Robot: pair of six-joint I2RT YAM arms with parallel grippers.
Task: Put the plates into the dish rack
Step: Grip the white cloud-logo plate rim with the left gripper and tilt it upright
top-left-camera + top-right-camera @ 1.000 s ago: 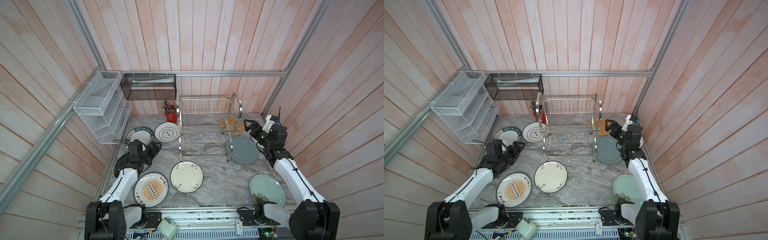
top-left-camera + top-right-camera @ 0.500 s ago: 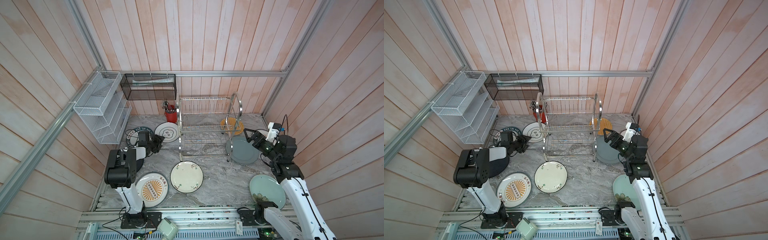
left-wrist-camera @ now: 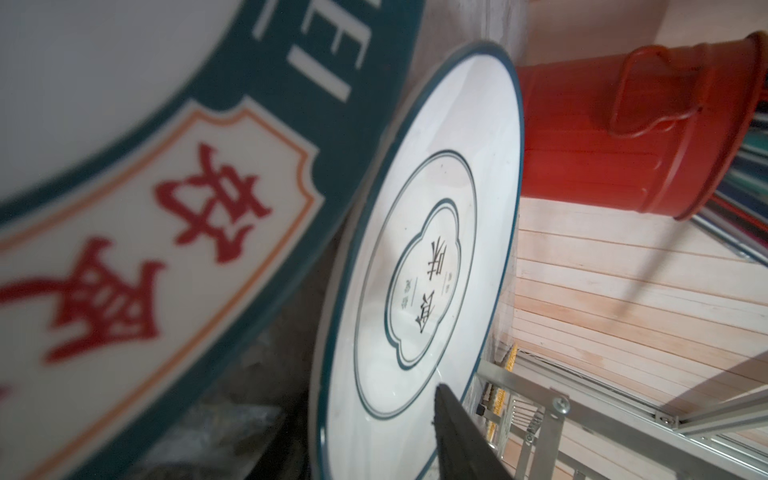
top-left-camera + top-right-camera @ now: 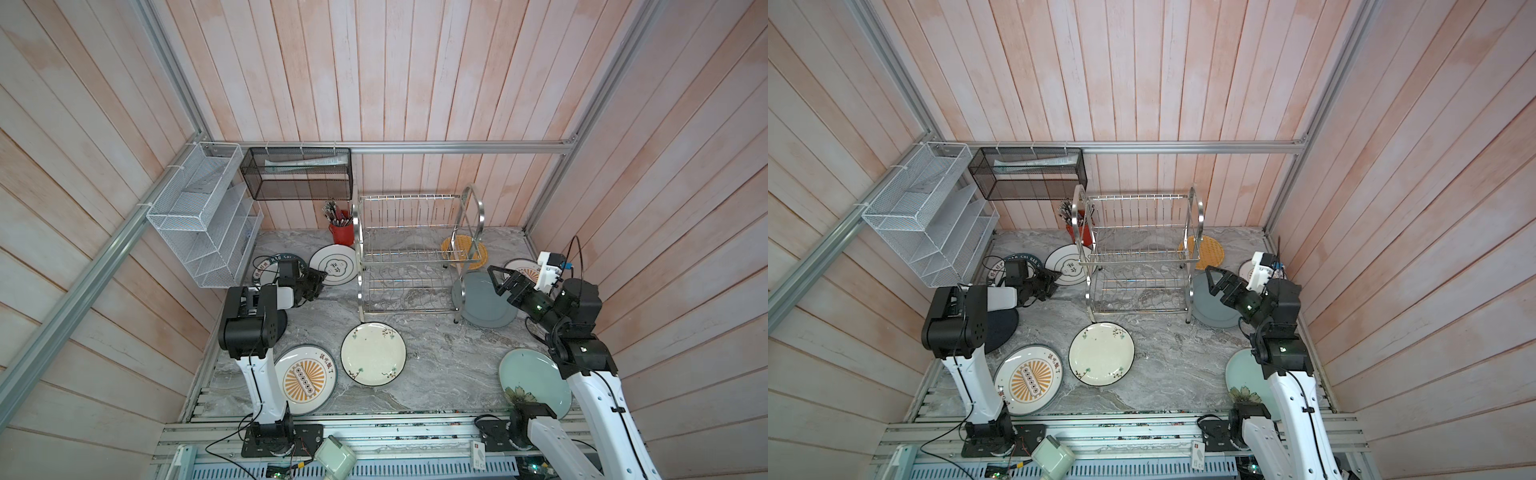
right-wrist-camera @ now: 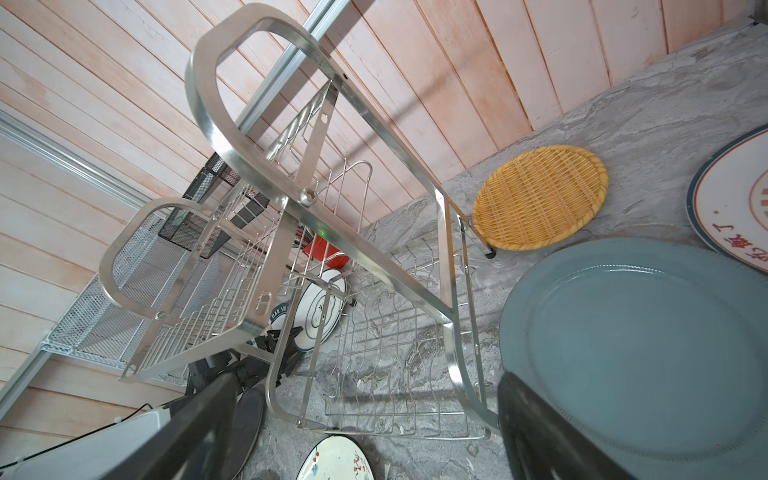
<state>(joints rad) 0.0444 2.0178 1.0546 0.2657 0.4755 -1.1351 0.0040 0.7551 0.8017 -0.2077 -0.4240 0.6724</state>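
Right wrist: right pincer [image 5: 368,382] spread wide, empty, near grey-blue plate [image 5: 644,353].

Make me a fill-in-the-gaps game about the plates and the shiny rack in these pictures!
1. The shiny two-tier steel wire dish rack stands ____; no plate sits in it.
2. The small metal bucket holding utensils beside the rack is coloured ____.
3. The right gripper hangs with jaws open over the edge of the round plain plate coloured ____.
Missing words: empty; red; grey-blue.
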